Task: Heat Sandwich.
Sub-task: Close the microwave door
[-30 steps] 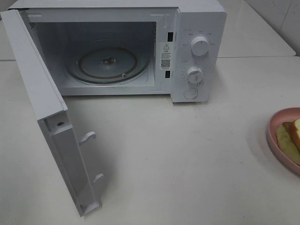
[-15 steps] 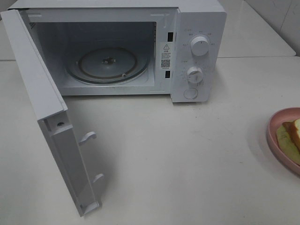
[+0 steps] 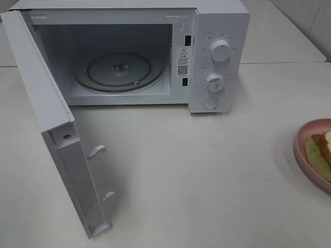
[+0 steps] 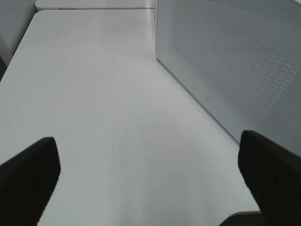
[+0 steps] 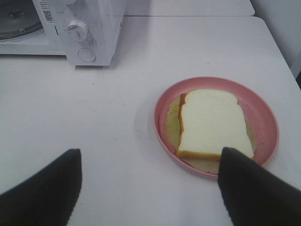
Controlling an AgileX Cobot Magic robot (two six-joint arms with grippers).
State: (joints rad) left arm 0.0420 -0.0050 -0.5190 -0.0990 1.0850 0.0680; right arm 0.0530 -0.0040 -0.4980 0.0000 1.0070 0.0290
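The sandwich (image 5: 211, 122), white bread with a tan crust and green lettuce under it, lies on a round pink plate (image 5: 261, 117); in the high view both sit at the table's right edge, the sandwich (image 3: 321, 150) cut off by the frame. My right gripper (image 5: 148, 188) hovers open just short of the plate, one fingertip (image 5: 251, 186) overlapping its near rim in the picture. My left gripper (image 4: 150, 181) stands open over bare table beside the outer face of the microwave door (image 4: 235, 61). Neither arm shows in the high view.
The white microwave (image 3: 220, 31) stands at the back with its door (image 3: 46, 103) swung wide open toward the front left. Its glass turntable (image 3: 118, 71) has nothing on it. White table (image 3: 207, 181) lies between the microwave and the plate (image 3: 305, 135).
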